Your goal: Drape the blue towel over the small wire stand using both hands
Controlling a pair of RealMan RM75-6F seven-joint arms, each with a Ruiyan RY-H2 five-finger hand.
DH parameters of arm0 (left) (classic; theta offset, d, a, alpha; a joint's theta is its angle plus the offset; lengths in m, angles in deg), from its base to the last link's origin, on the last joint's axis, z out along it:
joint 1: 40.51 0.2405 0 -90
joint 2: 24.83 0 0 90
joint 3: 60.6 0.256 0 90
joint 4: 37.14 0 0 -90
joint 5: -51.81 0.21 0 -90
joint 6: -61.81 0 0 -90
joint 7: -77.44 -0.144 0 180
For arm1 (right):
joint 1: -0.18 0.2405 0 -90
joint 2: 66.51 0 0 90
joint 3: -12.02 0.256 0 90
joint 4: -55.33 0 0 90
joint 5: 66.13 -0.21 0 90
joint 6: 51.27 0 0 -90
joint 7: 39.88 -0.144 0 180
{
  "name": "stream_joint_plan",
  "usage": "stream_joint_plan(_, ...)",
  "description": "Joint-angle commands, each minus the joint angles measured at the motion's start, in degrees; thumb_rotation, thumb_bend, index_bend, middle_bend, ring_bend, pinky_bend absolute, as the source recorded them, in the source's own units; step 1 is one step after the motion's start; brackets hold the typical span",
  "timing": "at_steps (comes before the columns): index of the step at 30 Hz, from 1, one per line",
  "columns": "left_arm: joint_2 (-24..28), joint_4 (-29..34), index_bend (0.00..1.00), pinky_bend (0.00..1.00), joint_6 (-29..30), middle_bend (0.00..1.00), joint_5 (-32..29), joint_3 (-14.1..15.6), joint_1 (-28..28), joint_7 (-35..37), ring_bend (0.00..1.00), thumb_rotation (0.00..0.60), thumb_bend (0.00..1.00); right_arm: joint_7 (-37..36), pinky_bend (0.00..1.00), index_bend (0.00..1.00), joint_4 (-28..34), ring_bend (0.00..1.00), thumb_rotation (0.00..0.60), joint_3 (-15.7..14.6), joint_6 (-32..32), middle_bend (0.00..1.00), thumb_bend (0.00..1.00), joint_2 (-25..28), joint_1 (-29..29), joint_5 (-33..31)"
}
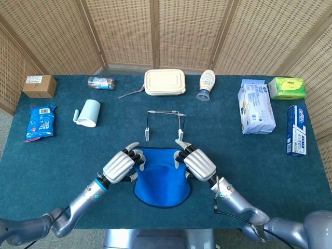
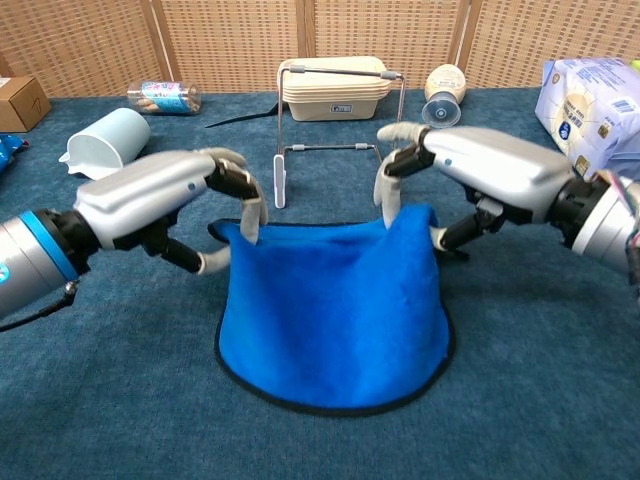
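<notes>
Blue towel (image 2: pixel 330 310) hangs lifted, seemingly just before upright wire stand (image 2: pixel 335 120).

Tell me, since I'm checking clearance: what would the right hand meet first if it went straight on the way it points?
Probably the wire stand: the right hand, pinching the blue towel, points toward its near right leg, though depth is unclear.

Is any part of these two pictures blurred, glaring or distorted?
Head view: sharp, even light, no glare; soft shadow under the blue cloth towel. Chest view: close wide lens makes the left robot hand and right robot hand look oversized; both hands and the towel slightly motion-blurred.
</notes>
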Motion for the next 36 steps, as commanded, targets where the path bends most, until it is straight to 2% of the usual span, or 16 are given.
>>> stream_joint_plan(1,2.4,3.1,0.81,0.11,0.8,0.43,-0.2,-1.3,-0.3,-0.7,0.30,0.600,0.51,0.7,0.20,0.99,3.6,0.04,0.600,1.8,-0.1,0.39,0.44,2.4,0.2,-1.4)
stream_joint_plan(6,6.4,8.5,0.81,0.12,1.6,0.43,-1.1,-3.7,-0.9,-0.8,0.30,0.600,0.51,1.6,0.20,0.99,9.9,0.04,0.600,4.6,-0.9,0.39,0.45,6.4,0.8,-3.7)
stream_joint_plan(17,11.9,15.5,0.81,0.11,2.0,0.44,-3.3,-8.1,-1.9,-0.1,0.30,0.600,0.51,3.2,0.20,0.99,17.5,0.04,0.600,9.4,-2.8,0.39,0.44,12.3,2.2,-7.8)
stream_joint_plan(20,13.8,17.7,0.81,0.12,1.9,0.44,-4.8,-11.0,-2.9,0.1,0.30,0.600,0.51,3.3,0.20,0.99,19.8,0.03,0.600,12.7,-3.7,0.39,0.44,14.6,3.2,-10.7)
stream_joint_plan(28,15.9,20.9,0.81,0.12,-0.4,0.44,-9.9,-15.3,-4.6,1.6,0.30,0.600,0.51,3.5,0.20,0.99,21.2,0.03,0.600,16.8,-5.8,0.39,0.45,16.7,5.1,-16.2)
stream_joint_plan(36,16.2,21.0,0.81,0.12,-2.1,0.44,-13.3,-17.9,-6.2,2.7,0.30,0.600,0.51,3.1,0.20,1.00,20.0,0.03,0.600,19.3,-7.6,0.39,0.45,17.4,7.0,-19.5)
